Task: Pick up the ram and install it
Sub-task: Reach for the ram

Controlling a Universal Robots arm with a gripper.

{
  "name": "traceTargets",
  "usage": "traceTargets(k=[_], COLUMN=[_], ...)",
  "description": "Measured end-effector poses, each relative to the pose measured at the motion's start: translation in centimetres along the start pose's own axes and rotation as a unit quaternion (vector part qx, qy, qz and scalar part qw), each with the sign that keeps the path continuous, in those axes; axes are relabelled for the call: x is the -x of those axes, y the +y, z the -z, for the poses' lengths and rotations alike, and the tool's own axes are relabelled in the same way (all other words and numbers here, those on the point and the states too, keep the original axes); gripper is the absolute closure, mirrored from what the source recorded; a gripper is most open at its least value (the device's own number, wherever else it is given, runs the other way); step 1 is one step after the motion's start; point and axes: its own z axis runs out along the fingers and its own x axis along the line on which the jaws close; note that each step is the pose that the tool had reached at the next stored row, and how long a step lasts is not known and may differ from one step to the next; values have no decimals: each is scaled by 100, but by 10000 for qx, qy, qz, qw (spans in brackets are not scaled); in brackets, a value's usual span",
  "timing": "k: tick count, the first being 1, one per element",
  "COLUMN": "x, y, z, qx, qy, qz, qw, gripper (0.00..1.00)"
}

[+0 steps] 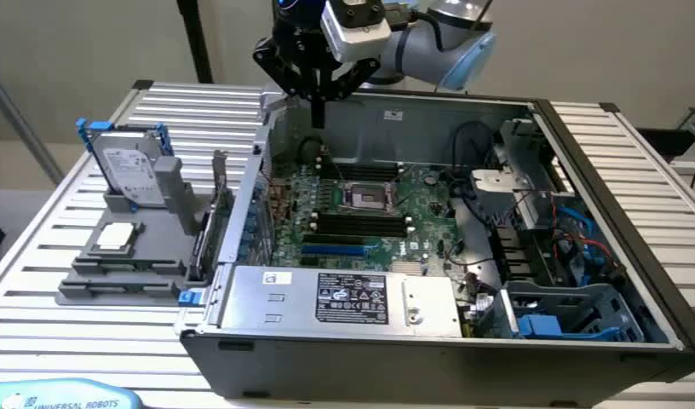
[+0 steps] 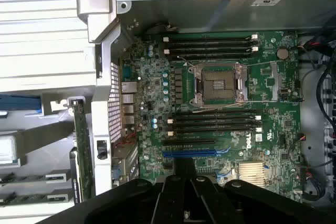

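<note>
Gripper [image 1: 318, 112] closed tight and empty above the case [image 1: 462, 349]; ram [image 1: 218, 213] stands just outside the case.

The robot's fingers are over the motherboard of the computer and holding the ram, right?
No. The fingers are over the motherboard of the computer, but they are shut on nothing. In the exterior view the ram stands in the gray rack beside the computer.

Plain beige wall [image 1: 86, 34] at rear. Pale, slatted metal bench [image 1: 52, 290] across foreground, ribbed surface reflecting light. Black upright pole [image 1: 194, 38] beyond bench's far left corner. Lighting even, soft, diffuse.
</note>
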Motion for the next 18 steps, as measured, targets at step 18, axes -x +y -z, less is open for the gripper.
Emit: traceTargets(k=[18], x=[-7], y=[-20], z=[2], qx=[-1], qy=[1], qz=[0], qw=[10000], gripper=[89])
